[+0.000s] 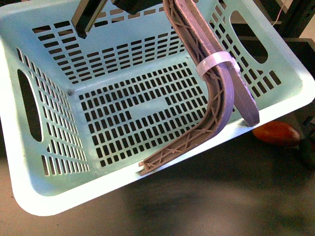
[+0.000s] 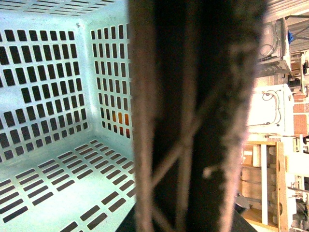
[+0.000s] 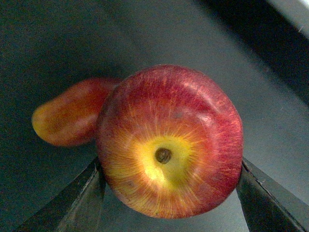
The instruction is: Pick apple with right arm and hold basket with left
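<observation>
The pale mint-green basket [image 1: 123,113] fills the front view, tilted and raised off the dark table, with my left gripper's brown lattice fingers [image 1: 216,98] curving across it. My left gripper [image 1: 110,10] reaches down from the top edge and is shut on the basket. In the left wrist view its fingers fill the middle, blurred and very close, with the basket's inside [image 2: 53,96] behind. My right gripper [image 3: 171,195] is shut on the red apple [image 3: 169,140], one dark finger [image 3: 79,198] on each side, its yellowish stem dimple facing the camera. The apple is out of the front view.
An oblong red-orange fruit [image 3: 67,116] lies on the dark table right behind the apple; it also shows past the basket's right edge [image 1: 276,132]. The dark tabletop [image 1: 197,196] spreads below the basket. Shelves and boxes [image 2: 275,145] stand behind my left gripper's fingers.
</observation>
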